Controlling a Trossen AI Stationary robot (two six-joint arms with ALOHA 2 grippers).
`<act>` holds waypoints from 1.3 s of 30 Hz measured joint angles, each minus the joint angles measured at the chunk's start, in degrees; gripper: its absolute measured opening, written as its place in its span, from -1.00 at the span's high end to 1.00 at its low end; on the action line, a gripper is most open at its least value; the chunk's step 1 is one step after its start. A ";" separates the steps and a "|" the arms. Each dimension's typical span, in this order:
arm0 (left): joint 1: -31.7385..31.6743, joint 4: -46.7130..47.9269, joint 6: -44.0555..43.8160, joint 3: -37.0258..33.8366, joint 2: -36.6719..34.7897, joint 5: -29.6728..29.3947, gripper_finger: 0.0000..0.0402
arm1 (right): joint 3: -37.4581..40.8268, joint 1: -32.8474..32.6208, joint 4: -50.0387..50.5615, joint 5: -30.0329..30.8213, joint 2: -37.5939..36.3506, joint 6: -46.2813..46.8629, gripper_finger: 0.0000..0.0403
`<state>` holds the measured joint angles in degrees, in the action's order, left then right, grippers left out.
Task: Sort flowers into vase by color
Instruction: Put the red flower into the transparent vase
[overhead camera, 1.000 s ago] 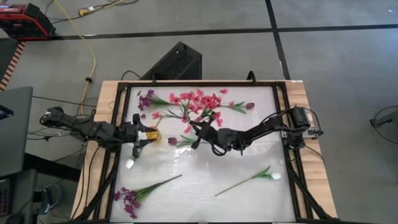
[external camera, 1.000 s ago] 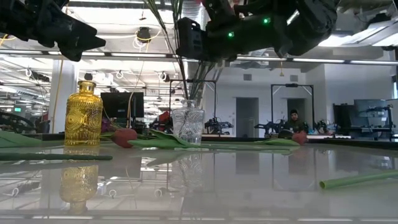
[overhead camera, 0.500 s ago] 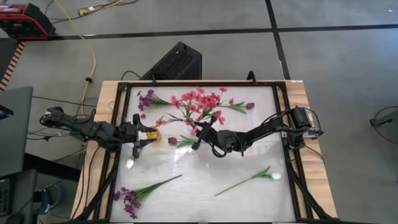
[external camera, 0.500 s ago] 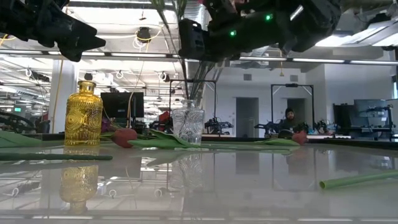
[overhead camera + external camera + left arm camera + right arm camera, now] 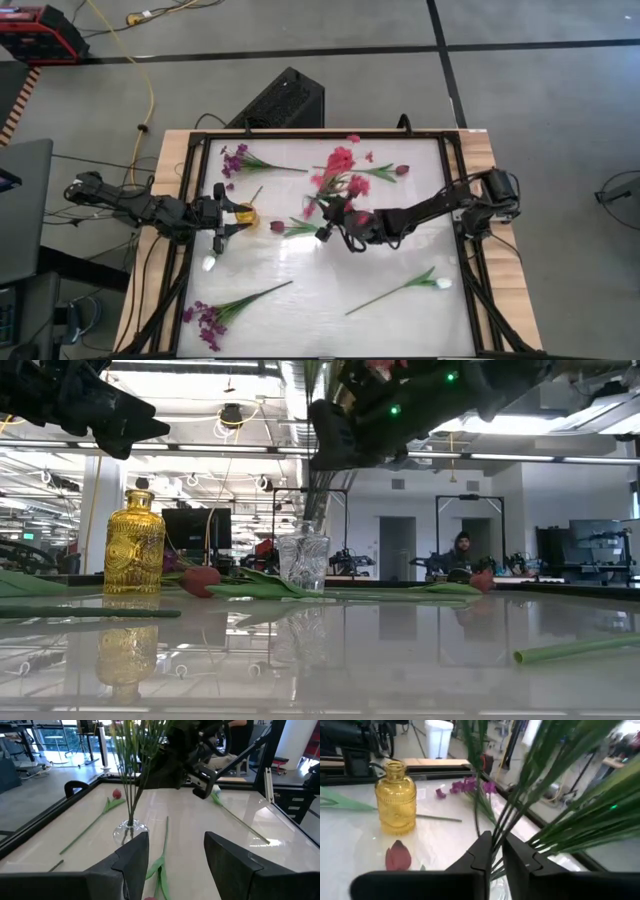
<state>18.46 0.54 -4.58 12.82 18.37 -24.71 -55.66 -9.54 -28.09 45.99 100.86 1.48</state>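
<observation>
Right tool (image 5: 496, 851): you see it gripping green flower stems (image 5: 520, 815) above the clear vase (image 5: 302, 557).
Left tool (image 5: 172, 850): open, above the yellow bottle (image 5: 134, 542).

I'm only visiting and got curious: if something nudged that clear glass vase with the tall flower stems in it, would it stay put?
Probably not reliably. The clear vase looks small and narrow, while the stems rise far above it, so it may be top-heavy. The tabletop looks glossy, so it might slide. Being glass, it could break if it fell.
</observation>
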 joint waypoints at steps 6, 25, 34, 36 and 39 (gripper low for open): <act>-0.02 -0.07 -0.45 0.00 0.00 0.01 0.09 | 0.00 -0.26 1.26 -1.33 -2.30 0.66 0.27; -0.02 -0.07 -0.61 0.00 -0.02 0.06 0.09 | 0.00 4.87 24.55 -21.12 -14.93 19.28 -0.11; -0.02 -0.07 -0.61 0.00 0.00 0.07 0.09 | -4.03 4.31 42.26 -23.66 -15.32 26.73 0.14; 0.00 -0.05 -0.59 0.00 -0.02 0.07 0.09 | -3.96 3.96 44.73 -23.63 -14.43 27.42 0.31; 0.00 -0.05 -0.61 0.00 -0.02 0.20 0.09 | -3.91 2.63 44.22 -23.64 -12.98 26.87 0.61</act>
<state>18.46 0.48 -5.19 12.82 18.35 -24.51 -59.57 -6.91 16.13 22.35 87.88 28.35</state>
